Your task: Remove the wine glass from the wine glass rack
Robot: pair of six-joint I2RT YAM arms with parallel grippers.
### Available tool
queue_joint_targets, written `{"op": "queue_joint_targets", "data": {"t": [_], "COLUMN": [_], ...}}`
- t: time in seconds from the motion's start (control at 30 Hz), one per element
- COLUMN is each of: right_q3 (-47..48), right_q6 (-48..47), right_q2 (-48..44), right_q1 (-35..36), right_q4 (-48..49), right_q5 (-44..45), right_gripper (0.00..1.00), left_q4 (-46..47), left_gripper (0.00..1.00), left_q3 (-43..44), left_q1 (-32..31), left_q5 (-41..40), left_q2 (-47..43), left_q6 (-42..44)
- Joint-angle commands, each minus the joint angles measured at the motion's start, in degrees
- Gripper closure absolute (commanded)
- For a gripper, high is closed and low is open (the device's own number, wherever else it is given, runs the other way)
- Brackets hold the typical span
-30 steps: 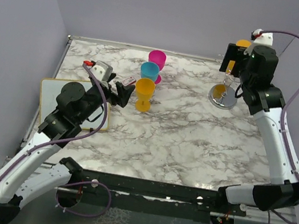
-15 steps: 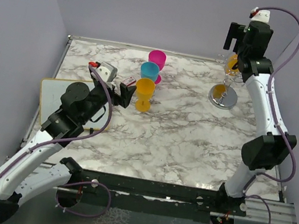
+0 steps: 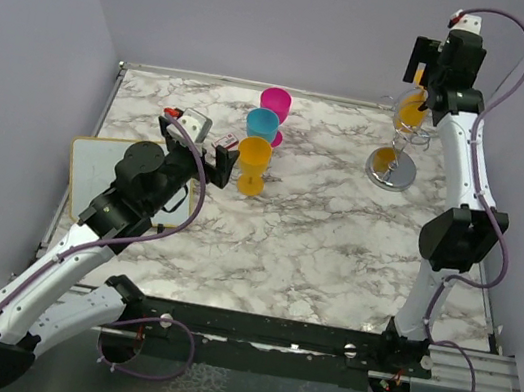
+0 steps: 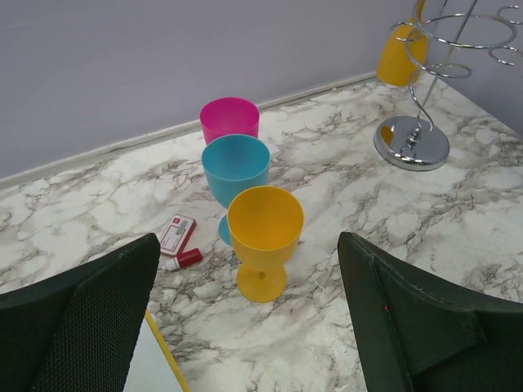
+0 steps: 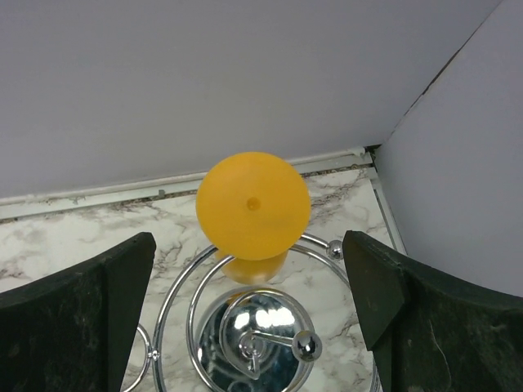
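Wine glass rack is standing at the far right of the marble table, close to the far right corner. Its round shiny base is sitting flat and its looped wire arms are spreading out from the top of the central post. We are seeing one orange wine glass hanging upside down in a loop on the side toward the far wall, foot up and bowl down, so it is not off the rack yet.

Our right fingers are hovering just above the rack, spread as wide as they go and holding nothing. In the right wrist view the round foot of the wine glass is showing in the gap between them, lower down and clear of both.

Our left fingers are hovering high over the left half of the table, also spread wide and gripping nothing. Just beyond them three more glasses are standing upright in a short row running away toward the far wall: a yellow-orange glass nearest, a blue glass behind it, and a pink glass farthest. They are crowding close together, though we cannot tell whether they are touching. A small red and white packet is lying flat on the table just left of the blue glass's stem. A white board with a yellow edge is lying at the left edge of the table, partly under the left arm.
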Motion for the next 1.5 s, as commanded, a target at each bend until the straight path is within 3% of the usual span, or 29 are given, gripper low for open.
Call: {"op": "queue_joint_targets", "data": {"t": [0.0,0.37,0.93,1.47], "right_q3": [4.45,12.18,14.4,11.09], "right_q6": [0.08,0.88,1.76,14.13], "right_q2": [3.12,10.68,10.64,5.37], "right_q1": [-1.39,-2.68,-3.62,-11.35], "right_q4": [-2.97,-5.75,-4.56,-3.93], "right_q5": [-2.78,-5.24,-7.79,-26.59], "right_gripper": [0.0,0.0,0.0,0.03], "left_q4": [0.69,0.72,0.72,1.07], "left_gripper": [0.07,0.07,0.07,0.06], "left_q3": [-0.39,-0.5,-0.51,-0.77], "left_q1": [-0.25,-0.25,-0.25,-0.25], "left_q5": [-2.02,-2.05,-1.94,-1.26], "left_q2": [-0.19,0.28,0.67,0.65], "left_q6": [1.04,1.22,1.29,1.02]}}
